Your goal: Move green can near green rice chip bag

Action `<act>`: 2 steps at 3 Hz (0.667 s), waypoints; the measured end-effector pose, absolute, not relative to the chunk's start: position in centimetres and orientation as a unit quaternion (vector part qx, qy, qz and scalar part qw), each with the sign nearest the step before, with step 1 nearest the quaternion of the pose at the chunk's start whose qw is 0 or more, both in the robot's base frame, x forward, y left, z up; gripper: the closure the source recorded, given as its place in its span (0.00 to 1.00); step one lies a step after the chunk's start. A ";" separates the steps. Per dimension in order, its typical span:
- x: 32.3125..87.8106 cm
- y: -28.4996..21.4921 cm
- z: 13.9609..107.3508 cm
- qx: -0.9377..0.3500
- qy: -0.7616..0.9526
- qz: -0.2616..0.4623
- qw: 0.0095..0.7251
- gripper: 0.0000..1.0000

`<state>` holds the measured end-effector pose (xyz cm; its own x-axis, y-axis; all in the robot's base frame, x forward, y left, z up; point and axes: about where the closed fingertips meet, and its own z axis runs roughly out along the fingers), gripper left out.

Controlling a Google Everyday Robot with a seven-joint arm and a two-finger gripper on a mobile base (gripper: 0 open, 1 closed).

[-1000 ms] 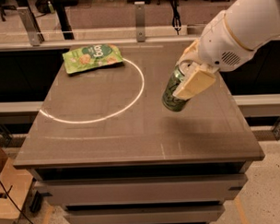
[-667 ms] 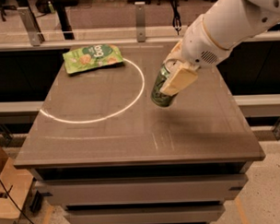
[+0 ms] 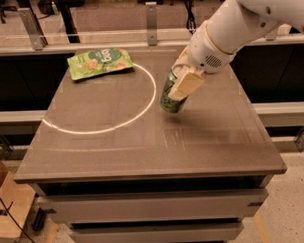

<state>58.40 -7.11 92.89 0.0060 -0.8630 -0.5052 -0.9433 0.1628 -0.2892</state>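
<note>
The green can is tilted and held just above the brown table, right of its middle. My gripper is shut on the can, with one pale finger pad across its front side. The white arm comes in from the upper right. The green rice chip bag lies flat at the table's far left corner, well to the left of the can.
A bright ring of light curves across the tabletop between the bag and the can. A metal rail with posts runs behind the table. A cardboard box stands on the floor at the lower left.
My gripper has carried the green can leftwards across the table, toward the bag. The bag has not moved.
</note>
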 end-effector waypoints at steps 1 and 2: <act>58.9 -6.7 93.1 -0.639 0.703 0.064 0.306 1.00; 60.8 -5.9 94.0 -0.630 0.703 0.054 0.326 1.00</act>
<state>60.81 -5.92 93.96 0.0052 -0.8509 -0.5254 -0.9206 0.2011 -0.3348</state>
